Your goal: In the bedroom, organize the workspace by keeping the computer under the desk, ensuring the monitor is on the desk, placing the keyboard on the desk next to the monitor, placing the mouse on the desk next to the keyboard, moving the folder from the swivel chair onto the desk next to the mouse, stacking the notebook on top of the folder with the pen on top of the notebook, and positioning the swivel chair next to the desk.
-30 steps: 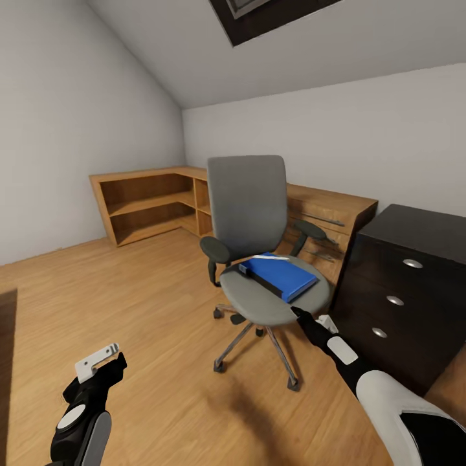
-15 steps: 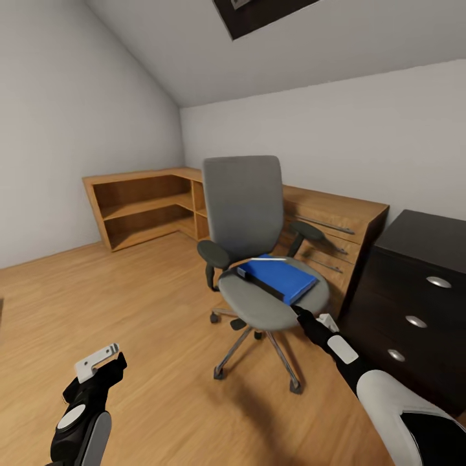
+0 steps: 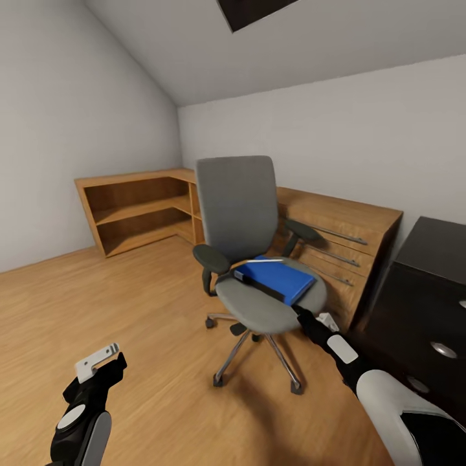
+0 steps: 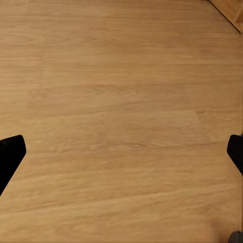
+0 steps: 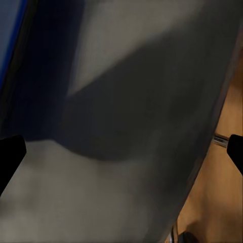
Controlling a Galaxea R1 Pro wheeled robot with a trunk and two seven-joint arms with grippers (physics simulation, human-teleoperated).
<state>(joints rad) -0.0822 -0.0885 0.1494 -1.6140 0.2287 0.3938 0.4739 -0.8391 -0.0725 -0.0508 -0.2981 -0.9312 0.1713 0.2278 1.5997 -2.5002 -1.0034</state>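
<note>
The grey swivel chair [image 3: 238,206] stands in the middle of the wood floor. On its seat [image 5: 126,167] lies the blue folder [image 3: 279,277], with a dark strip, perhaps the notebook [image 3: 242,275], along its near edge. A thin white pen [image 3: 259,261] rests across the folder's far end. My right gripper [image 3: 300,314] hovers at the seat's front right rim; in the right wrist view its fingertips [image 5: 10,152] stand wide apart, open over the seat. My left gripper [image 3: 98,362] hangs low at the left, open above bare floor [image 4: 121,101]. The desk's dark drawer unit [image 3: 421,304] is at the right.
A low light-wood shelving counter [image 3: 136,204] runs along the back wall and continues behind the chair as a wood drawer block [image 3: 340,243] with long metal handles. The chair's chrome wheeled base [image 3: 259,362] spreads over the floor.
The whole view has drawn closer: the black drawer unit slid toward the right edge and the chair looms slightly larger. Both arms keep the same place in the picture.
</note>
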